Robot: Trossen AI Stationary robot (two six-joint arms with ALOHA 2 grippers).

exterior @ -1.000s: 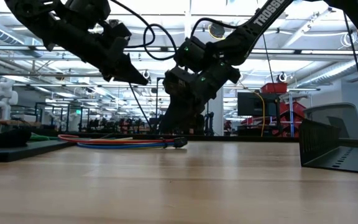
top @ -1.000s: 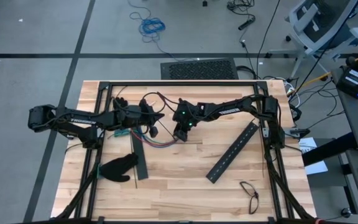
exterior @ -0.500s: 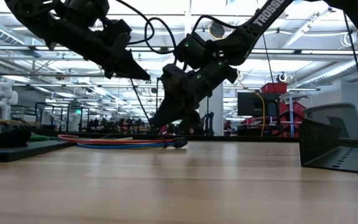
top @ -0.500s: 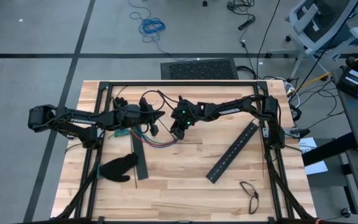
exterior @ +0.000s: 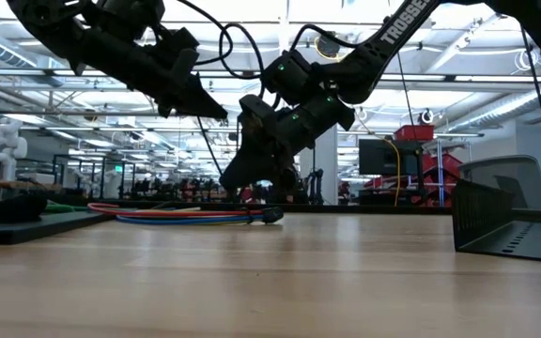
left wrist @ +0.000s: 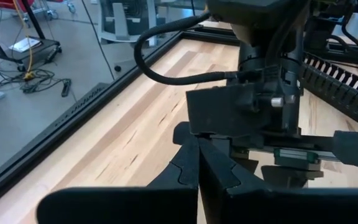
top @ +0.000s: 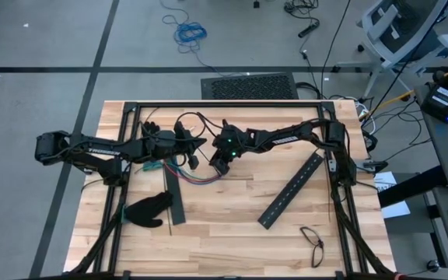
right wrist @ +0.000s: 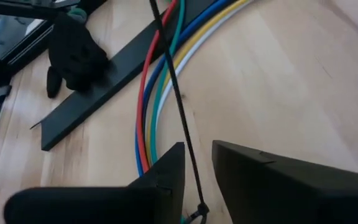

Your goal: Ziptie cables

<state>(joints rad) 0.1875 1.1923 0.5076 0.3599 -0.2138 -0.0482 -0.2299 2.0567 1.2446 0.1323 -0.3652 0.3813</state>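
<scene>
Threading risk is seen: the ziptie point(right wrist: 180, 106) runs between the right gripper point(right wrist: 197, 171)'s slightly parted fingers, apparently ungripped there. It could be dropped onto the cables point(right wrist: 160, 93) beneath. The left gripper point(left wrist: 197, 171) is clenched on the ziptie's tail.

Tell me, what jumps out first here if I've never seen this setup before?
Two dark arms meet over the far middle of the wooden table, the left gripper shut beside the right gripper. Under them lies a bright bundle of cables, red, blue, green, yellow and white, with a thin dark ziptie running across it between the right gripper's fingers. A black glove lies nearer the front left.
</scene>
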